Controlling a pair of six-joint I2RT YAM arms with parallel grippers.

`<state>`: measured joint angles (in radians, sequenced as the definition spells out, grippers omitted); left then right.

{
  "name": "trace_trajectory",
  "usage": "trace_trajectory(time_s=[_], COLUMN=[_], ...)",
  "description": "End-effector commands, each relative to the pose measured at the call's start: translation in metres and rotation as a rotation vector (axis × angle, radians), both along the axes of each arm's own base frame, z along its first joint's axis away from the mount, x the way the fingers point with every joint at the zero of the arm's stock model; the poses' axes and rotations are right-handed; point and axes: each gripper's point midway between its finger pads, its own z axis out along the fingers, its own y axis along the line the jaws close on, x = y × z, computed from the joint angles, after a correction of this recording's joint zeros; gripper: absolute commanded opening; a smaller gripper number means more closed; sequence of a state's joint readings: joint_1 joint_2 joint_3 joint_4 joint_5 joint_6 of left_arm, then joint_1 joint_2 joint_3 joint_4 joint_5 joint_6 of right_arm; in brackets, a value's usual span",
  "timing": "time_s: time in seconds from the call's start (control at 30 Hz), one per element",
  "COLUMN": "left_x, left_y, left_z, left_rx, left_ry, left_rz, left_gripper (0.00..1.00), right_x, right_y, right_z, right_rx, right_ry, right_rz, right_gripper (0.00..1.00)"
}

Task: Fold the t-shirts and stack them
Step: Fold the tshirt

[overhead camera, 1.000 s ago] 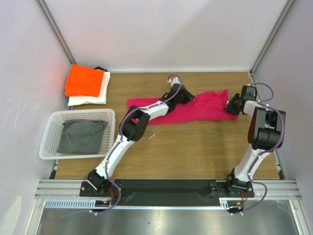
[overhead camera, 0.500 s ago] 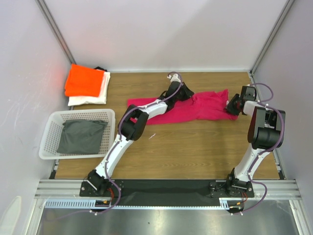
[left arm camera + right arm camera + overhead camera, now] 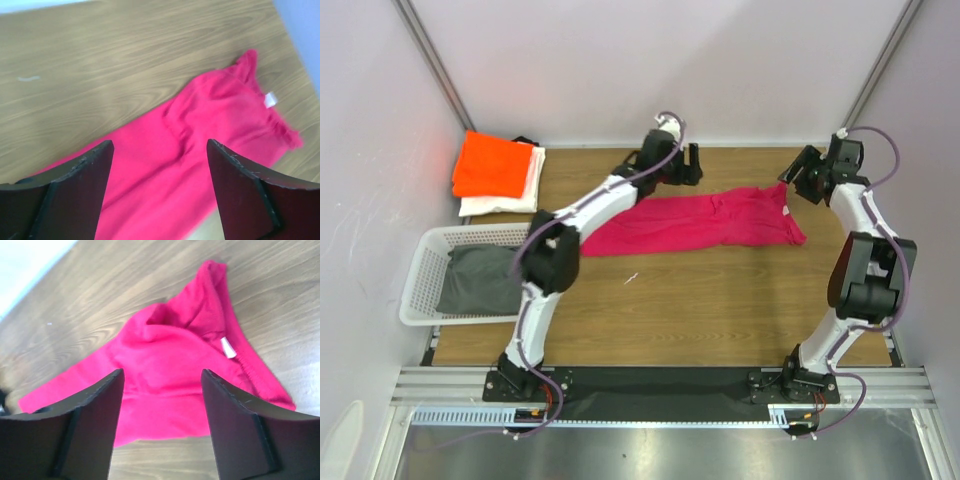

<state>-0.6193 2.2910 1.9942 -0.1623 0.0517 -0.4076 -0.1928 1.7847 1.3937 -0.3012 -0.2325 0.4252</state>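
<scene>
The magenta-pink t-shirt [image 3: 710, 222] lies as a long folded strip across the middle of the wooden table, its collar end with a white label [image 3: 227, 348] at the right. My left gripper [image 3: 688, 166] hovers open above its far edge; in the left wrist view [image 3: 159, 145] only cloth [image 3: 200, 130] lies well below the jaws. My right gripper [image 3: 798, 182] hangs open above the collar end [image 3: 162, 372], holding nothing. The orange t-shirt [image 3: 492, 165] lies folded on the folded white t-shirt [image 3: 508, 204] at the far left corner.
A white lattice basket [image 3: 420, 270] with a grey cloth [image 3: 485, 280] in it stands at the left edge. Grey walls close off the table on three sides. Bare wood lies between the magenta shirt and the arm bases.
Both grippers have opened, let go of the magenta shirt and lifted away toward the back wall. The shirt now lies flat, with its right end still rumpled.
</scene>
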Motion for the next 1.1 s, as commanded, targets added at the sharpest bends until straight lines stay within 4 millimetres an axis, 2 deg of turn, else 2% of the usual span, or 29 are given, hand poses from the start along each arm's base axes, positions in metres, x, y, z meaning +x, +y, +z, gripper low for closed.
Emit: trace_trajectory(time_s=[0.0,0.03,0.07,0.13,0.17,0.2,0.27,0.33,0.37,0.43,0.6,0.67,0.87,1.0,1.07], left_x=[-0.037,-0.047,-0.063,-0.076,-0.086,-0.090,-0.100,-0.106,-0.109,-0.112,-0.119,-0.125,-0.146,-0.159,-0.168], left_y=[0.083,0.092,0.110,0.132,0.148,0.155,0.172,0.178,0.183,0.185,0.205,0.212,0.216,0.215,0.213], left_z=[0.021,0.014,0.001,-0.014,-0.038,-0.038,-0.061,-0.063,-0.072,-0.078,-0.111,-0.125,-0.145,-0.156,-0.163], left_rx=[0.324,0.355,0.396,0.436,0.461,0.441,0.411,0.387,0.389,0.389,0.452,0.458,0.442,0.423,0.402], left_ry=[-0.035,-0.019,0.021,0.065,0.118,0.139,0.223,0.230,0.231,0.235,0.290,0.335,0.414,0.455,0.486], left_rz=[0.018,0.003,-0.001,0.023,0.033,0.060,0.096,0.108,0.120,0.127,0.200,0.224,0.234,0.223,0.210], left_gripper=[0.82,0.83,0.85,0.86,0.87,0.87,0.86,0.86,0.86,0.86,0.85,0.84,0.83,0.82,0.81], right_x=[-0.022,-0.029,-0.033,-0.036,-0.041,-0.041,-0.039,-0.035,-0.032,-0.027,-0.011,-0.008,0.001,0.013,0.023], right_y=[0.017,0.022,0.026,0.039,0.044,0.044,0.055,0.059,0.061,0.061,0.058,0.055,0.055,0.056,0.055], right_z=[0.010,-0.002,-0.009,-0.021,-0.033,-0.039,-0.049,-0.060,-0.062,-0.073,-0.079,-0.089,-0.117,-0.123,-0.119], right_rx=[-0.004,-0.005,-0.009,-0.019,-0.016,-0.024,-0.010,-0.012,-0.014,-0.022,-0.051,-0.069,-0.079,-0.090,-0.105], right_ry=[0.026,0.061,0.077,0.101,0.125,0.131,0.137,0.152,0.153,0.172,0.171,0.187,0.232,0.230,0.210], right_rz=[0.000,-0.002,-0.003,-0.016,-0.016,-0.031,-0.028,-0.027,-0.023,-0.028,-0.035,-0.041,-0.037,-0.025,-0.013], right_gripper=[0.72,0.73,0.74,0.74,0.75,0.75,0.76,0.76,0.76,0.76,0.76,0.76,0.75,0.75,0.75])
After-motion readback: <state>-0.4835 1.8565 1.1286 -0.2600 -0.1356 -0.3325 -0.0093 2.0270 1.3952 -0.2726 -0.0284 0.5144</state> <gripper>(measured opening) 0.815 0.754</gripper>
